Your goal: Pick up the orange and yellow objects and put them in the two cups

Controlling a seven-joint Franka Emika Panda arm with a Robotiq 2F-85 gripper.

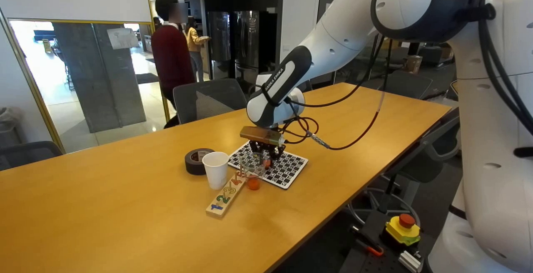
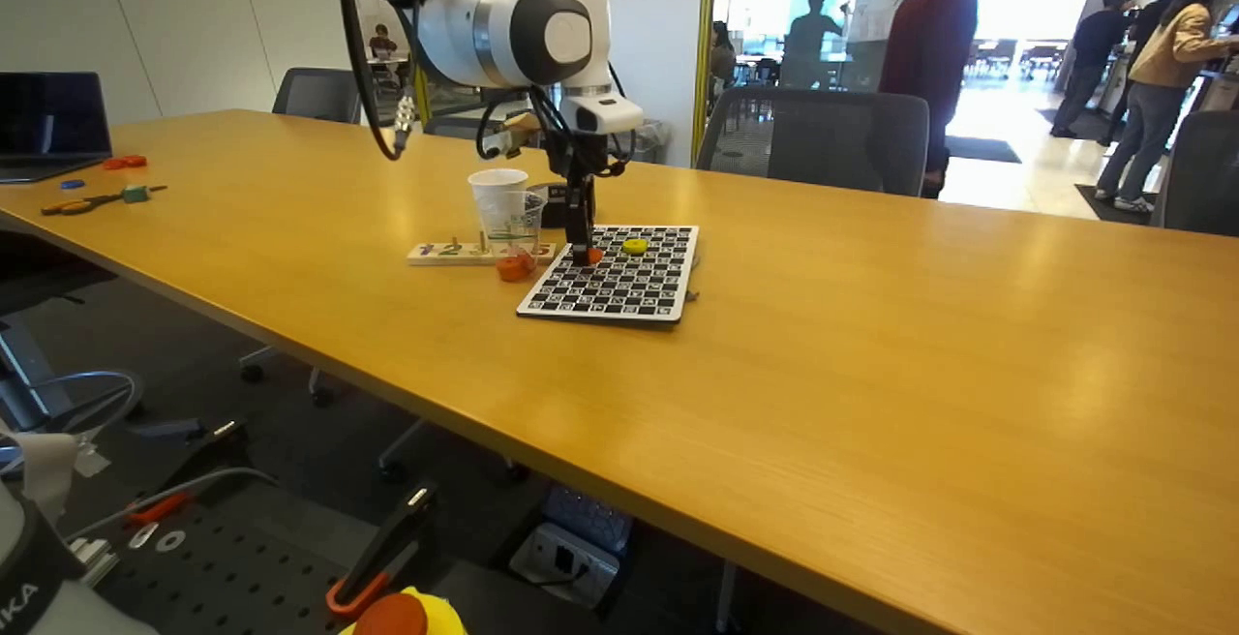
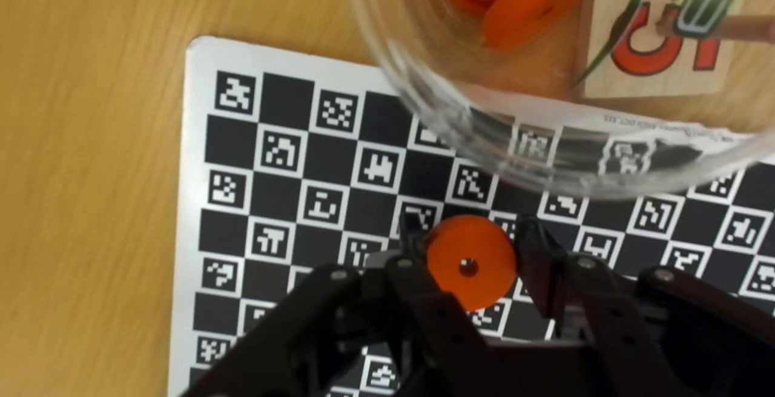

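My gripper [image 3: 470, 236] is low over the checkered board, its two black fingertips against the sides of an orange disc [image 3: 478, 282]. The disc also shows beside the fingers in both exterior views [image 1: 267, 163] [image 2: 594, 256]. I cannot tell whether it is lifted. A yellow disc [image 2: 635, 246] lies on the board in an exterior view and is out of the wrist view. A clear cup [image 3: 563, 186] stands by the board's edge with several orange pieces [image 3: 536, 9] inside. It shows in both exterior views [image 1: 252, 161] [image 2: 529, 219]. A white cup [image 1: 216, 170] [image 2: 498, 185] stands beside it.
The checkered board [image 1: 287, 169] [image 2: 619, 298] lies under the gripper. A wooden number strip [image 1: 225, 194] lies by the cups. A dark tape roll [image 1: 194, 162] stands behind the white cup. A laptop [image 2: 50, 127] and pliers [image 2: 82, 204] lie farther along the table.
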